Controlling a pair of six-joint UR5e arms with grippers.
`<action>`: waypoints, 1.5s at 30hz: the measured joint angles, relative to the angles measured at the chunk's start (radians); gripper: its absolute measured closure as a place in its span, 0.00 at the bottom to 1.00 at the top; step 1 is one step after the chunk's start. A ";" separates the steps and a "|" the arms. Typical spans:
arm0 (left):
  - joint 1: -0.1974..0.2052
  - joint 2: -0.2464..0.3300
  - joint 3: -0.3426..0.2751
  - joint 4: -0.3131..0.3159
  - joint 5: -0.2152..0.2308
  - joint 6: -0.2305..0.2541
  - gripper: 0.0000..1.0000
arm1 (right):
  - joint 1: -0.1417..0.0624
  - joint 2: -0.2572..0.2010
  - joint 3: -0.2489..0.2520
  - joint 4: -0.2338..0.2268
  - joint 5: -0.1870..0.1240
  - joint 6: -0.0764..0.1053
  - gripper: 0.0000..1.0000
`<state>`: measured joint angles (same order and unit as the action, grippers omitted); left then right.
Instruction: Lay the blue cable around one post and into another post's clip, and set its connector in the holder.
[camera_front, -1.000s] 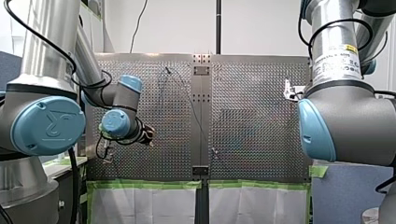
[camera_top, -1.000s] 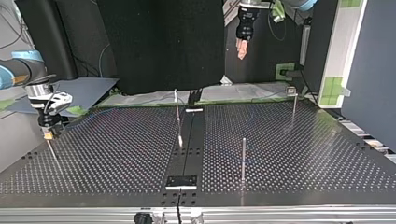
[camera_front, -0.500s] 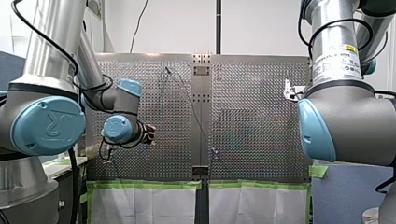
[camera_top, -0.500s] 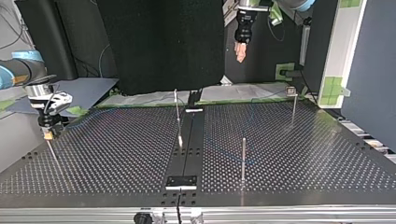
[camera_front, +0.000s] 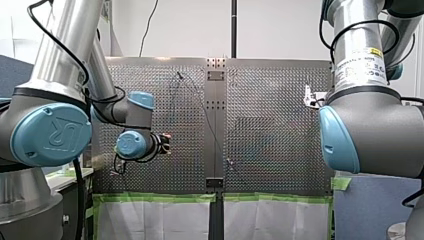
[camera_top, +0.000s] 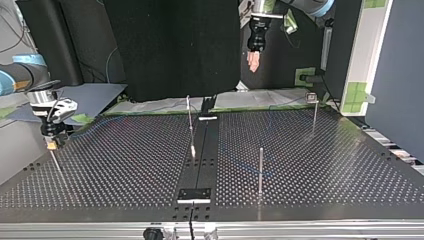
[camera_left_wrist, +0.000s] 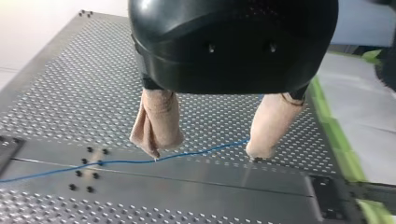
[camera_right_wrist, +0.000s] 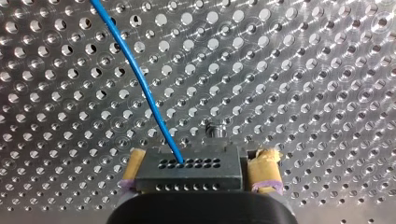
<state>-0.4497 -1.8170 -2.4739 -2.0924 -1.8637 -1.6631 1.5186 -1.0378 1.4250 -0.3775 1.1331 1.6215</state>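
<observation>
Left wrist view: left arm's fingers (camera_left_wrist: 159, 121) spread wide, beige pads, nothing between them, hanging above the perforated table (camera_left_wrist: 60, 93). The blue cable (camera_left_wrist: 126, 162) lies flat on the table below, passing under the gap between the pads and off along the smooth centre strip (camera_left_wrist: 187, 186). Right wrist view: right arm's fingers (camera_right_wrist: 264, 169) (yellow pads) clamped on the black connector (camera_right_wrist: 189, 173) from both sides. The cable comes out of one of its holes and curves away over the table; a small round stud (camera_right_wrist: 214, 129) sits just ahead of the connector. Top view: left arm's fingers hang high over the far edge, well apart from the table, while the right arm's fingers are low at the view's left edge, with a thin post (camera_top: 56, 162) right below them. Three more posts stand upright: centre post (camera_top: 189, 120), near right post (camera_top: 260, 170), far right post (camera_top: 314, 112) with a clip on top. The cable shows faintly by the near right post (can't tell if touching).
</observation>
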 joint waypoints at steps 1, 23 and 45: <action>-0.001 0.000 0.002 0.008 0.000 0.000 0.00 | 0.000 0.000 0.000 0.000 0.000 0.000 0.08; -0.015 0.000 0.008 0.057 0.004 0.034 0.00 | 0.000 0.000 0.000 0.000 0.000 0.000 0.08; -0.015 0.000 0.008 0.057 0.004 0.034 0.00 | 0.000 0.000 0.000 0.000 0.000 0.000 0.08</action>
<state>-0.4651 -1.8167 -2.4663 -2.0358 -1.8599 -1.6290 1.5186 -1.0378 1.4250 -0.3775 1.1330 1.6215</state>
